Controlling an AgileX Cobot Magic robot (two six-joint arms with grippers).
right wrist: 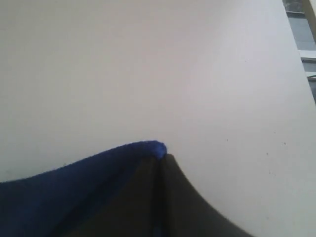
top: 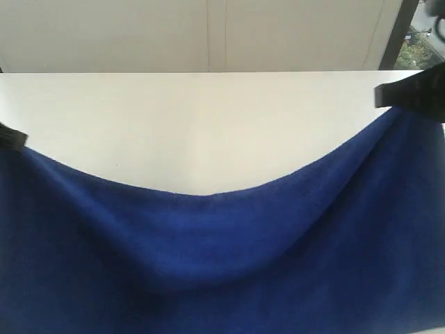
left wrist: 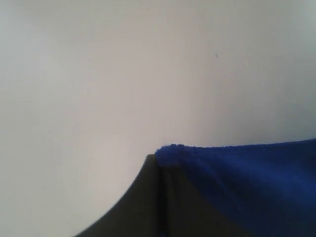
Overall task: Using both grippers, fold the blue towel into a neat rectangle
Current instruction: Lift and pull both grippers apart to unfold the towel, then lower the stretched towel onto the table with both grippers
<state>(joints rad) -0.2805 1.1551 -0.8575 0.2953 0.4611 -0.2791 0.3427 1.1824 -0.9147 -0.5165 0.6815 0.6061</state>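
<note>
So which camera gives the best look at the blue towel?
The exterior view: the blue towel spans the frame, its top edge sagging between the left gripper and right gripper. Each wrist view shows only one pinched corner.

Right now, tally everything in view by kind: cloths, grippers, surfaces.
Deep blue terry towel: 1
Black robot claws: 2, left gripper and right gripper
White flat tabletop: 1
Total: 4
</note>
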